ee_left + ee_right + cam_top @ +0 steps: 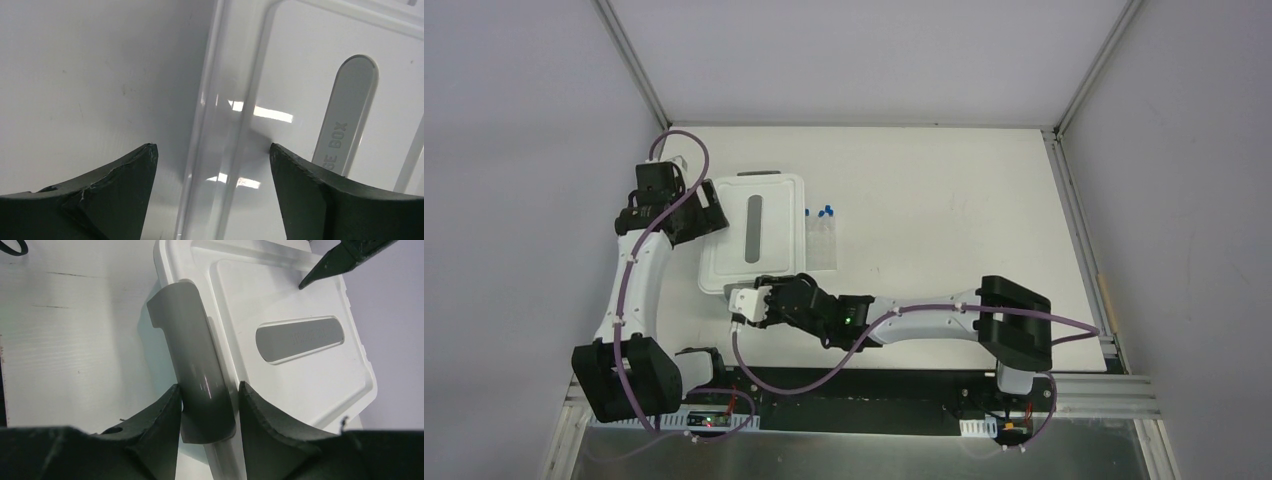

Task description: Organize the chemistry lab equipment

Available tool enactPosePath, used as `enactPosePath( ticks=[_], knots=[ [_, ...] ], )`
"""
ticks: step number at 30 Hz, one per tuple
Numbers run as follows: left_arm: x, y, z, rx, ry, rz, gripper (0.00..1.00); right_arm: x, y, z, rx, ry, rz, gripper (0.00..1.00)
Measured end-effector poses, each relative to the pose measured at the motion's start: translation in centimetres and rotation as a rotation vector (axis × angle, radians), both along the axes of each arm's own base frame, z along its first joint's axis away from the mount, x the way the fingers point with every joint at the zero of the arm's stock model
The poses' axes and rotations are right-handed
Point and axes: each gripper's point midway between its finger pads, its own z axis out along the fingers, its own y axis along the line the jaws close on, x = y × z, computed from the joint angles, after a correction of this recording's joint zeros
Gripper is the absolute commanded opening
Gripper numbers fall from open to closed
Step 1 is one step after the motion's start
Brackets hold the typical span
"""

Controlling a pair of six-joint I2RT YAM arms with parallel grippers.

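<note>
Your right gripper (207, 405) sits lowest in its wrist view, its dark fingers (160, 420) closed in on the grey latch (192, 340) at the near edge of the white-lidded bin (280, 295), one finger against each side of the clip; your left gripper (212, 155) is spread wide over the bin's left edge, one finger above the table (75, 75), the other above the lid beside the grey handle inset (350, 100), holding nothing; from above, you can see the clear tube rack (822, 243) lying on the table just beside the bin's right side, with the blue-capped tubes (825, 211) at its far end; neither gripper is near the rack; whether the tubes stand in the rack or lie beside it cannot be told.
</note>
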Motion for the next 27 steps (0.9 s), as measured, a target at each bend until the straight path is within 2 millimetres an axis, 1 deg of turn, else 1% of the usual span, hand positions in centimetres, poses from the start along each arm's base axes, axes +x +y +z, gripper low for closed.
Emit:
enactPosePath(
  ticks=[2,5,11,13,18,19,22,24,27],
  knots=[
    [-0.4,0.2,0.1,0.009,0.007,0.009,0.89,-0.3,-0.4,0.1,-0.006,0.019,0.002,0.24],
    [-0.8,0.4,0.6,0.022,0.014,0.022,0.91,-0.7,-1.2,0.2,-0.006,0.046,-0.001,0.24],
    [-0.5,1.0,2.2,0.047,-0.007,0.041,0.93,-2.2,-2.1,0.6,0.018,0.142,0.002,0.25],
    [0.1,1.2,2.9,0.054,-0.01,0.046,0.93,-2.9,-2.2,0.7,0.029,0.181,0.012,0.26],
    [3.2,1.6,4.3,0.048,-0.023,0.04,0.93,-5.4,-2.3,0.9,0.056,0.314,0.045,0.31],
    [3.8,1.5,4.3,0.04,-0.022,0.034,0.93,-5.8,-2.3,1.0,0.059,0.332,0.049,0.35],
    [5.1,1.1,4.0,0.01,-0.014,0.013,0.94,-6.4,-2.5,1.0,0.062,0.373,0.05,0.55],
    [5.4,0.7,3.4,-0.013,0.002,0.0,0.94,-6.8,-2.8,0.9,0.057,0.407,0.045,0.67],
    [5.3,0.2,3.2,-0.035,0.005,-0.016,0.94,-7.2,-3.3,0.7,0.043,0.439,0.032,0.78]
  ],
)
